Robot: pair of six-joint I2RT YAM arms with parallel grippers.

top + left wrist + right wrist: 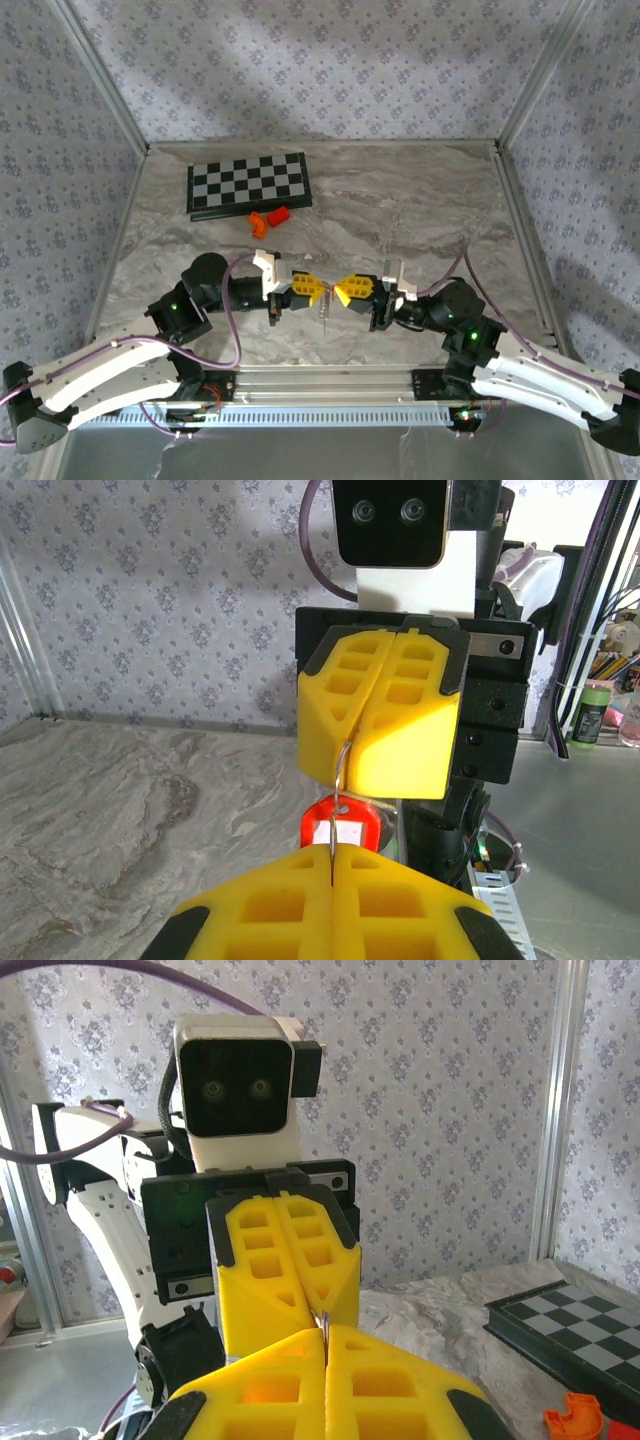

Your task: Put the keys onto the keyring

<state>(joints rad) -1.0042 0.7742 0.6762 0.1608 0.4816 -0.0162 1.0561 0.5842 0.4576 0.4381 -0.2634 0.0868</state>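
Top external: left jaws and right jaws meet tip to tip near the desk's near edge. Both are clamped on the wire loop of the red oblong plastic keyring [338, 827], tag hanging below. Black-and-white chessboard [248, 185] and two orange blocks [270, 218] sit well apart, toward the far edge.

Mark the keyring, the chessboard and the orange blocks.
keyring [365, 815], left wrist view, on its red tag.
chessboard [248, 184], top external view, middle of the board.
orange blocks [260, 222], top external view, on the left block.
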